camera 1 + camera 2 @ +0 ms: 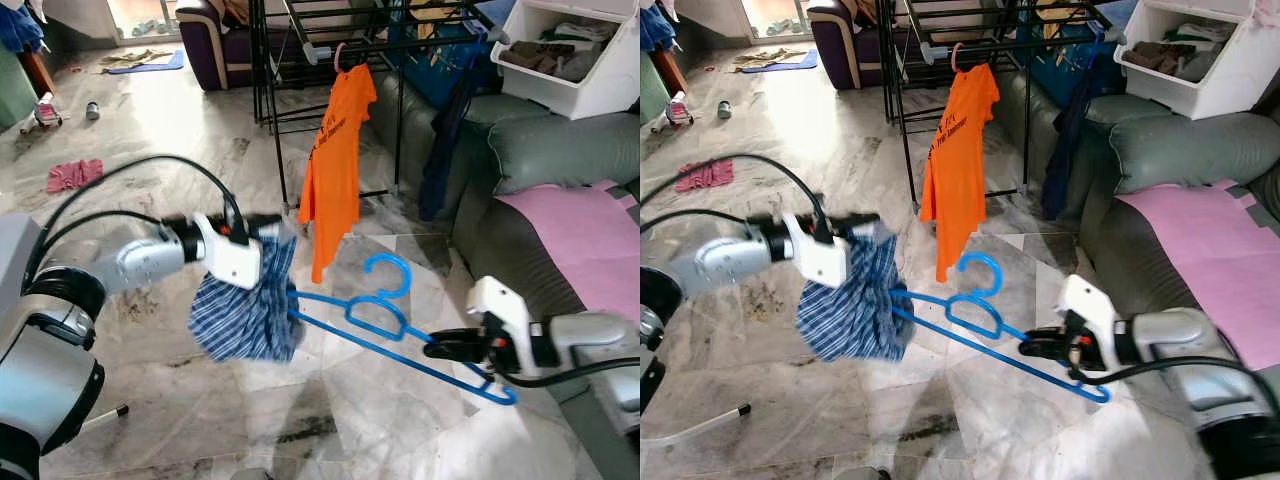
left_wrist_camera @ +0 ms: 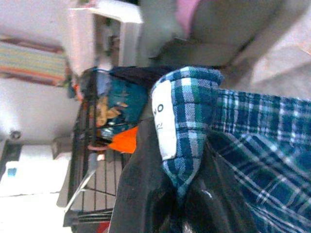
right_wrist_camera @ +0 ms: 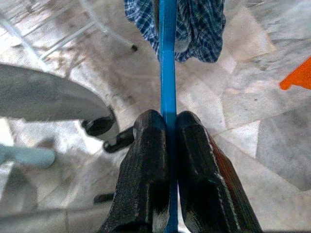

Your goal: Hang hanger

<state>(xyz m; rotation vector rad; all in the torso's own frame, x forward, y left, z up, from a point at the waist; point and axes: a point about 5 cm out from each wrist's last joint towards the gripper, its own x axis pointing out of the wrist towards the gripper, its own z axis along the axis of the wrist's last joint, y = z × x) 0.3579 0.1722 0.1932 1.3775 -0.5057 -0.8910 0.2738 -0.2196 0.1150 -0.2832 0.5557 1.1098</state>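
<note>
Right wrist view showed your right gripper (image 3: 169,141) clenched on the blue hanger (image 3: 168,73), which hung low over the marble floor (image 1: 200,140); your left gripper (image 2: 187,204) pinched the plaid garment (image 1: 250,300) by its waistband at the hanger's far end. I judged the hanger light, stiff and slick, the cloth limp; you did well to grip the bar, leaving its hook (image 1: 392,272) free for the rack (image 1: 330,45).
</note>
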